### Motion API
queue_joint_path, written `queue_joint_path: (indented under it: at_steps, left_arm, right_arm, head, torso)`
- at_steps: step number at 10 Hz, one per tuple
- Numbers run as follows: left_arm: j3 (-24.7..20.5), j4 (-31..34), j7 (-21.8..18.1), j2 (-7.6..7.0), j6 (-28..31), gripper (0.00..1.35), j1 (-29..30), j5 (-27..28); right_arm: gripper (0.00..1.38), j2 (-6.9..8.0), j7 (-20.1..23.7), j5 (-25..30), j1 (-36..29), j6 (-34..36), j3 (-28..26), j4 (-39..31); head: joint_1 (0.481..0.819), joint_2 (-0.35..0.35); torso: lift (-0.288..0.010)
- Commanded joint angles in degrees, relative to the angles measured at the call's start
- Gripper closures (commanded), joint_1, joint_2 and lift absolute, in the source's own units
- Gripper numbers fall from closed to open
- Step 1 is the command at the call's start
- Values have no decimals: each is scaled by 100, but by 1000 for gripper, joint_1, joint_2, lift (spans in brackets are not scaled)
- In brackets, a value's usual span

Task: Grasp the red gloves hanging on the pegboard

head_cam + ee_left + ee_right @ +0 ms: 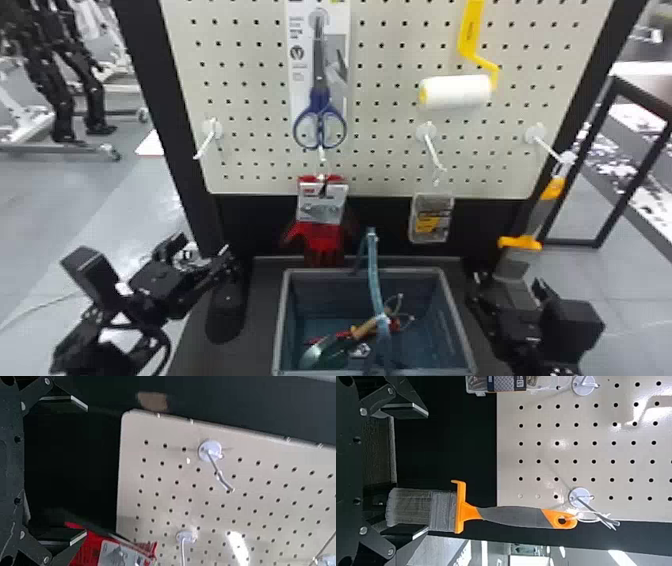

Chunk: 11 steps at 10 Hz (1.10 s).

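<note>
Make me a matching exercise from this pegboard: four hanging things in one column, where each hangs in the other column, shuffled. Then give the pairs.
Things:
1. red gloves
2. scissors
3. paint roller
4. brush

Places:
A. from the hook at the lower right corner of the pegboard
B. upper right of the pegboard
C. at the pegboard's bottom edge, in the middle
D. upper middle of the pegboard

Pairs: 1-C, 2-D, 3-B, 4-A
</note>
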State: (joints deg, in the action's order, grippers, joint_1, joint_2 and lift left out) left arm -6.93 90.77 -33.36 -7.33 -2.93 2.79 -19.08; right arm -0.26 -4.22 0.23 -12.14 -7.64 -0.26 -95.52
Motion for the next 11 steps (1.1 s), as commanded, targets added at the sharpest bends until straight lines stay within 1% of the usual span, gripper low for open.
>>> queue_joint_path:
  at_steps: [1,2,3,5,6,9,11]
  left_arm:
    - [-36,-306,-514,-67,214,186,-446,142]
    - [16,-508,-945,-93,302,193,-710,151]
    - [148,-684,-1155,-154,407,193,-929,72]
    - [535,-1070,-1533,-383,592,193,-1386,-95]
    - [737,-1334,-1788,-462,688,193,-1659,-245]
    - [1326,-1817,-2070,-664,891,193,-2177,-271]
    - [1739,-2116,-2113,-779,812,193,-2441,-333]
  right_arm:
    - [269,9,8,12,9,-10,9,-1]
    - [269,9,17,21,27,-10,35,16]
    - [269,9,44,21,45,-10,35,25]
    - [269,17,70,30,62,-18,35,34]
    - [269,26,79,30,80,-18,44,43]
    - [269,31,149,39,133,-54,79,95]
    - [269,31,184,56,168,-80,79,130]
  head:
    - [549,0]
    - [549,0]
    - [549,0]
    - [549,0]
    - [549,0]
    - [549,0]
    - [549,0]
  torso:
    - [-100]
    - [-100]
    - [-100]
    - [-100]
    - [-100]
    - [-100]
    - [-100]
